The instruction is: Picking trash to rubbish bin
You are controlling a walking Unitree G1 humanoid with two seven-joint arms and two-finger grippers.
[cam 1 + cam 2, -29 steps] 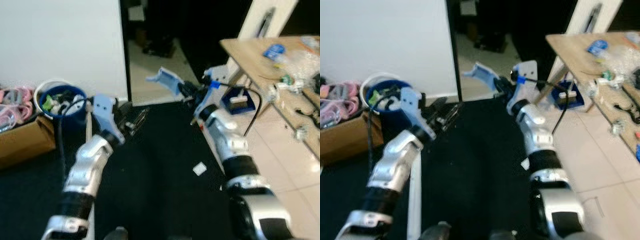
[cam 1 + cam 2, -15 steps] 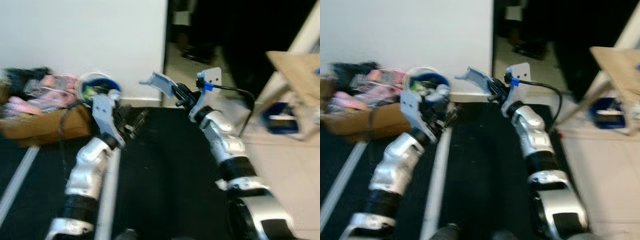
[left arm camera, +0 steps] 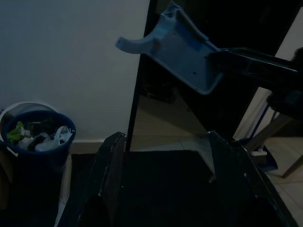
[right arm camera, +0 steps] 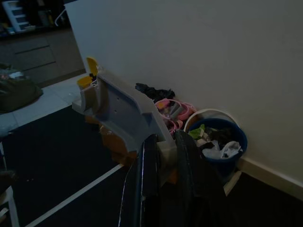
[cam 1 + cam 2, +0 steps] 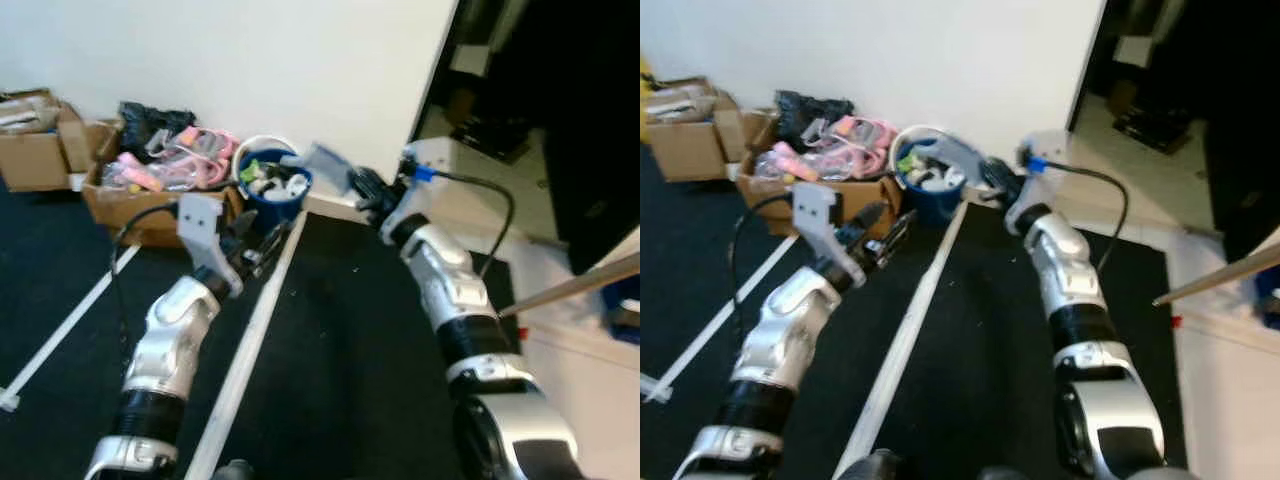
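A pale blue-grey plastic piece (image 4: 120,109), flat with a curved lip at its far end, is held in the air just beside the blue rubbish bin (image 5: 273,190), pinched at its near edge between the closed black fingers of the right gripper (image 4: 163,146). The right arm reaches forward from the shoulder and angles inward toward the robot's left, elbow slightly bent, a black cable looping off the wrist. The bin stands on the floor against the white wall (image 5: 300,60), already holding white and green scraps, with a white ring-shaped rim leaning behind it.

The left gripper (image 5: 250,245) hangs lower, over the black mat (image 5: 350,340) short of the bin; its arm is extended forward with the elbow bent, and its two fingers (image 3: 111,163) stand spread apart, grasping nothing.

Beside the bin on the robot's left, a cardboard box (image 5: 840,195) holds pink items and a black bag; further boxes (image 5: 685,135) sit along the wall. White tape lines (image 5: 910,330) cross the mat. A dark doorway (image 5: 560,100) opens to the right.
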